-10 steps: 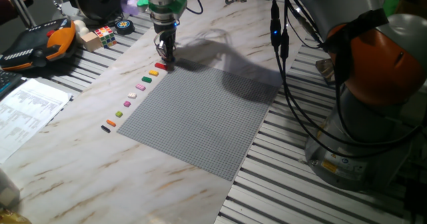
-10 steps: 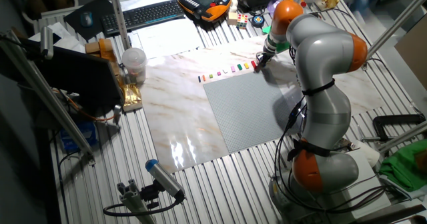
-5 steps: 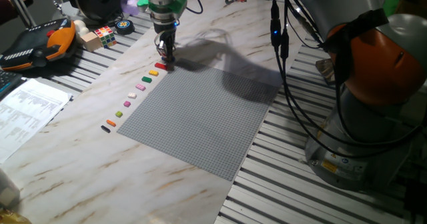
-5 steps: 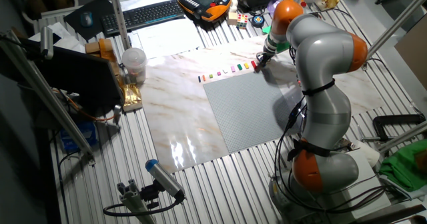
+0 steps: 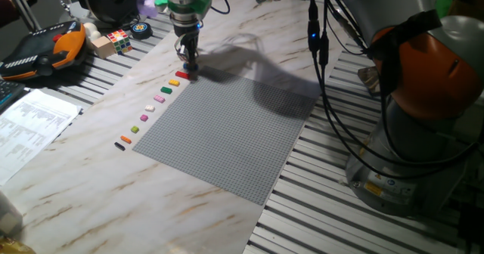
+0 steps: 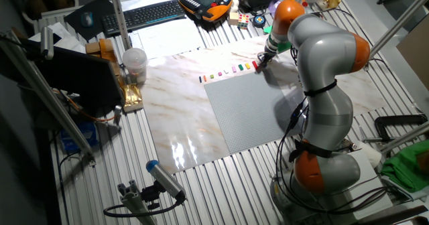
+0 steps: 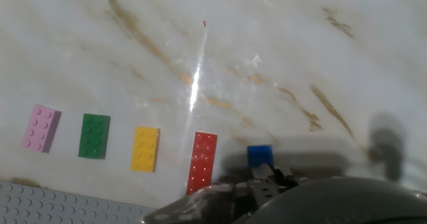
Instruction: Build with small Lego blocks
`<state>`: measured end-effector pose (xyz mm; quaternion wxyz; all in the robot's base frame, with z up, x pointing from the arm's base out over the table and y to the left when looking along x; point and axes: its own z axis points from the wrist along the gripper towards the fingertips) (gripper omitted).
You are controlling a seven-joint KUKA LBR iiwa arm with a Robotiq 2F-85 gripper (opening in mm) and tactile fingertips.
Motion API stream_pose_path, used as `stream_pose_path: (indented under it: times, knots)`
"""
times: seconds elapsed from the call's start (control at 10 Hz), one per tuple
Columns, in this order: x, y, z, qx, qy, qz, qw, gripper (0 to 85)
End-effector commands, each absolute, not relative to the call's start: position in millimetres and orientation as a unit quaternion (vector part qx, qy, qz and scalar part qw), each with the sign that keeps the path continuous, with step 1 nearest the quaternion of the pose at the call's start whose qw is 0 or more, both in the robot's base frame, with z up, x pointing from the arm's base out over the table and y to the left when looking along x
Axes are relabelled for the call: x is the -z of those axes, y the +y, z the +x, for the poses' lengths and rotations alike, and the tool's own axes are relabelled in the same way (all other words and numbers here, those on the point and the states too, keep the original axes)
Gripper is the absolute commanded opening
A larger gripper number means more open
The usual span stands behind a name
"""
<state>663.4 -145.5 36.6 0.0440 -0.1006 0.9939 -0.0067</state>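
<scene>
Small Lego blocks lie in a row on the marble table along the left edge of the grey baseplate (image 5: 227,133): red (image 5: 181,75), yellow (image 5: 175,82), green (image 5: 166,91), pink (image 5: 159,99), then several more down to black (image 5: 119,145). My gripper (image 5: 190,69) is down at the far end of the row, beside the red block. In the hand view, pink (image 7: 41,128), green (image 7: 94,136), yellow (image 7: 145,149), red (image 7: 201,162) and blue (image 7: 259,155) blocks show. The gripper (image 7: 267,177) stands narrow at the blue block, which is held just above the table, its near edge hidden by the fingers.
A multicoloured puzzle cube (image 5: 117,39) and an orange-black teach pendant (image 5: 41,50) lie at the back left. A printed sheet (image 5: 30,125) lies at the left. Black cables (image 5: 325,80) hang on the right. A keyboard (image 6: 144,14) and a plastic cup (image 6: 134,63) stand beyond the table.
</scene>
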Motion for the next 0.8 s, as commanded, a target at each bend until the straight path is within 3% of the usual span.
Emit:
stream_pose_path:
  times: [0.0, 0.2, 0.5, 0.7]
  knots:
    - [-36.7, -145.4, 664.1, 0.008, 0.994, -0.101, 0.046, 0.7]
    - [-36.4, -145.5, 664.3, 0.007, 0.994, -0.098, 0.05, 7.3]
    - [-39.4, -143.8, 665.8, 0.006, 0.993, -0.103, 0.06, 41.3]
    - [-39.8, -141.8, 666.5, 0.02, 0.983, -0.169, 0.068, 45.3]
